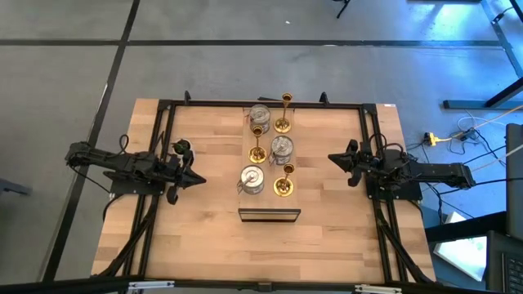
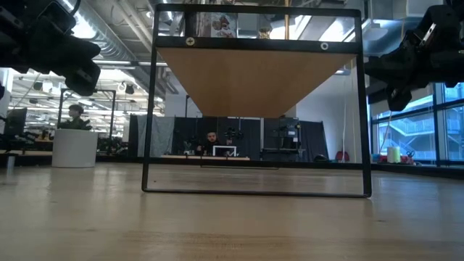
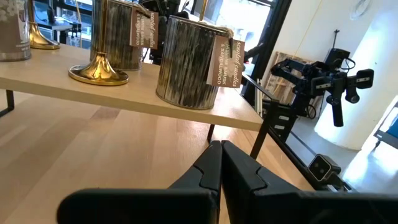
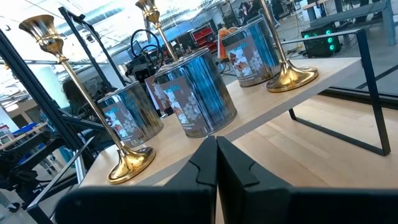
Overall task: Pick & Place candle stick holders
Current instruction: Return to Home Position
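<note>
1. High view: the table [image 1: 204, 237] carries everything. My arms are held up at its left and right edges, and both point inward.
2. The shelf [image 1: 270, 163] stands mid-table between my grippers, with its length running from the far edge toward the near edge. In the low view its wooden top [image 2: 254, 72] sits raised on a black frame.
3. My left gripper [image 1: 196, 180] hangs near the left edge, well apart from the shelf. The left wrist view shows its fingers [image 3: 208, 165] pressed together on nothing.
4. My right gripper [image 1: 333, 158] hangs near the right edge, also clear of the shelf. Its fingers [image 4: 205, 162] are clenched and empty too.
5. Three silver candle tins stand upright on the shelf. One is at the far end on the left side, one in the middle on the right side, and one at the near end on the left side.
6. Three gold sticks [image 1: 257, 153] stand upright on the shelf too, each across from a tin, so the six zigzag along it.
7. The plant [image 1: 181, 149] sits just beside my left gripper, toward the far edge.
</note>
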